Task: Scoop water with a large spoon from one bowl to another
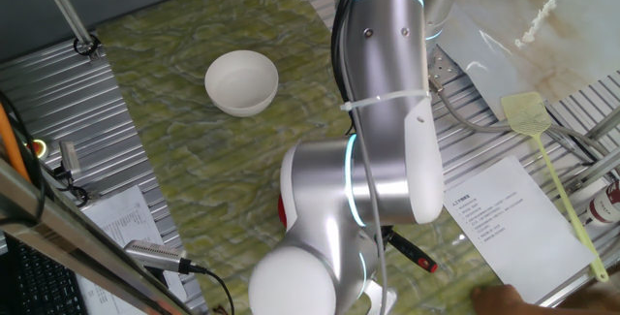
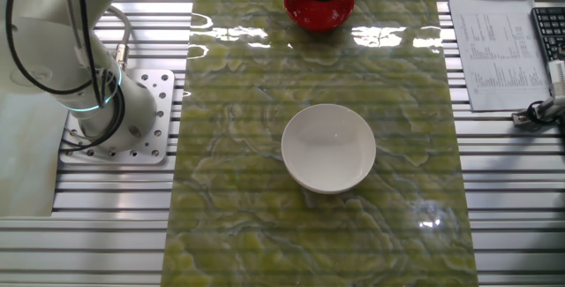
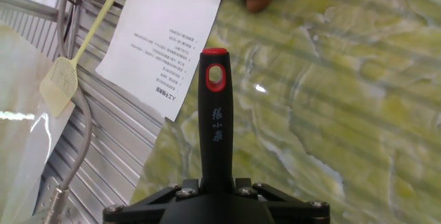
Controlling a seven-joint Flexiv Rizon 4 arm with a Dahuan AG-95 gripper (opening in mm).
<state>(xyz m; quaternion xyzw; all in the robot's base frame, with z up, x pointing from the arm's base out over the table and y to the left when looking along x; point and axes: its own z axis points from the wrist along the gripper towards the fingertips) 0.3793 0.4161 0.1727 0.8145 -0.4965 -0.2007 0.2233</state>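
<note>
Ladle (image 3: 215, 124): black handle, red-rimmed tip, white characters, unreadable.
Gripper (image 3: 216, 191): clenched around the ladle's handle.

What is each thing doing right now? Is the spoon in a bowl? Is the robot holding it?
Large spoon: held by its handle, scoop down in the red bowl.
Red bowl: upright, with the scoop inside.
White bowl: upright, nothing in it but maybe water, hard to tell.
Gripper: shut on the spoon's handle.
</note>
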